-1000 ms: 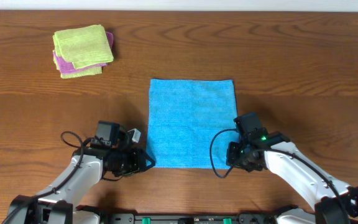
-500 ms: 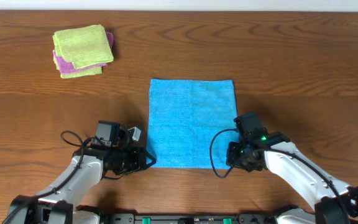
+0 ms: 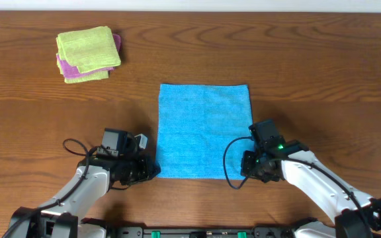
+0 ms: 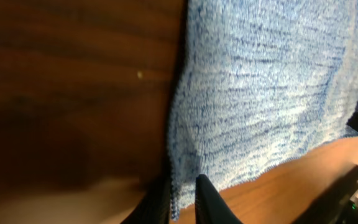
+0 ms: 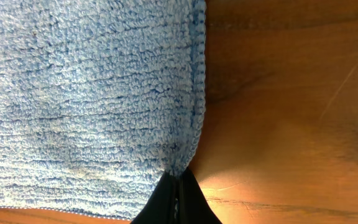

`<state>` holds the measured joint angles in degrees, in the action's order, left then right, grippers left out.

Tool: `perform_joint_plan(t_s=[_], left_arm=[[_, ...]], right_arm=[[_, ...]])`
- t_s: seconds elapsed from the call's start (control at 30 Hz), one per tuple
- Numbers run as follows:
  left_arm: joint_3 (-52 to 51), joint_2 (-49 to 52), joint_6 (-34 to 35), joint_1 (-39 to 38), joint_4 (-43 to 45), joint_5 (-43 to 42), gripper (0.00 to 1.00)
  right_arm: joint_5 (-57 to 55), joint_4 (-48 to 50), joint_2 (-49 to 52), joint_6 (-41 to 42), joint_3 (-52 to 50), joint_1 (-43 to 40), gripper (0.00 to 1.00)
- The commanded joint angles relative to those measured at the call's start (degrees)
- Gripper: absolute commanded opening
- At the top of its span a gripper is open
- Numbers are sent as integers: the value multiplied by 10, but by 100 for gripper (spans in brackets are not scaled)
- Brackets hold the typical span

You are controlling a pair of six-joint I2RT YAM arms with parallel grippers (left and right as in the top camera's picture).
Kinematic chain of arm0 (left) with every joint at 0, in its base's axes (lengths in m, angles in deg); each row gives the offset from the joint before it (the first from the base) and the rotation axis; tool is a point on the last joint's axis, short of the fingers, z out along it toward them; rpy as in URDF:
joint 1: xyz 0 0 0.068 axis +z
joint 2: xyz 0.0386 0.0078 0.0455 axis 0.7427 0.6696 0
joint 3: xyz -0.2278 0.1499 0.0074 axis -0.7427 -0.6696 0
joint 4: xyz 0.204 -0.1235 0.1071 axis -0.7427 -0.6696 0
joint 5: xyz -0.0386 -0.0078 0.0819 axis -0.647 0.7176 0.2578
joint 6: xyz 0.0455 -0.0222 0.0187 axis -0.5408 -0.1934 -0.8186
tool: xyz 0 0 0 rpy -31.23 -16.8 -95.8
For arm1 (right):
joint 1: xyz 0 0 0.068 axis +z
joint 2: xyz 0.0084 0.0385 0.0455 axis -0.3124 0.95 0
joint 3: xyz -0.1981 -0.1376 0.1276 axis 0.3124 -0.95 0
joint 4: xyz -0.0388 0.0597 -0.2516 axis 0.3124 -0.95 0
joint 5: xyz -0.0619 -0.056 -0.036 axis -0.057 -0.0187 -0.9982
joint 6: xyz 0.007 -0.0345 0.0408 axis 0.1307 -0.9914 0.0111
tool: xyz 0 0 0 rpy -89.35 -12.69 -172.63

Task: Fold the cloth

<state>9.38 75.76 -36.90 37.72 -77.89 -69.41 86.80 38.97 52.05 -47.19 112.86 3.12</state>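
Jaws of left gripper (image 4: 184, 190) are closing on the blue cloth (image 3: 205, 131) at its near-left corner; right gripper (image 5: 178, 185) pinches the near-right corner. The blue cloth lies flat on wooden table (image 3: 309, 66).

Blue cloth (image 3: 205, 131) looks like microfibre terry to me; matt, nubbly looped pile, with a stitched hem that shows up clearly on both wrist cams; the bench (image 3: 309, 59) is dark wood or a wood-look top, visible grain, smooth, with a soft sheen that throws a bit of glare up close; the left fingers (image 4: 211, 202) and right fingers (image 5: 197, 208) read as plain black and matt, maybe plastic, can't swear to it; the folded cloths (image 3: 88, 53) at the far side look like the same fuzzy matt fabric
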Motion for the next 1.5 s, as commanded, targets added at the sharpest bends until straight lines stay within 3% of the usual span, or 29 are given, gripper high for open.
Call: perform_joint_plan(t_s=[0.0,0.07,0.23,0.33,0.53,1.0,1.1,1.2,1.37,1.47], left_arm=[[-14,9,11,0,6,45,10],[-14,9,22,0,9,42,6],[-14,9,23,0,9,30,8],[-14,9,20,0,6,20,32],[-15,9,15,-10,2,14,50],[-16,9,19,-42,-9,32,49],[-16,9,19,-42,-15,33,45],[-17,9,19,-42,-20,34,33],[-17,9,19,-42,-20,35,29],[-17,9,25,-42,-20,44,21]], right_arm=[[-6,2,8,-5,-9,-3,1],[-6,2,8,-6,-9,-3,2],[-6,2,8,-5,-9,-3,2],[-6,2,8,-5,-9,-3,1],[-6,2,8,-6,-9,-3,2],[-6,2,8,-6,-9,-3,2],[-6,2,8,-6,-9,-3,2],[-6,5,8,-5,-9,-3,2],[-4,10,8,-5,-9,-3,2],[-2,11,8,-5,-9,-3,2]])
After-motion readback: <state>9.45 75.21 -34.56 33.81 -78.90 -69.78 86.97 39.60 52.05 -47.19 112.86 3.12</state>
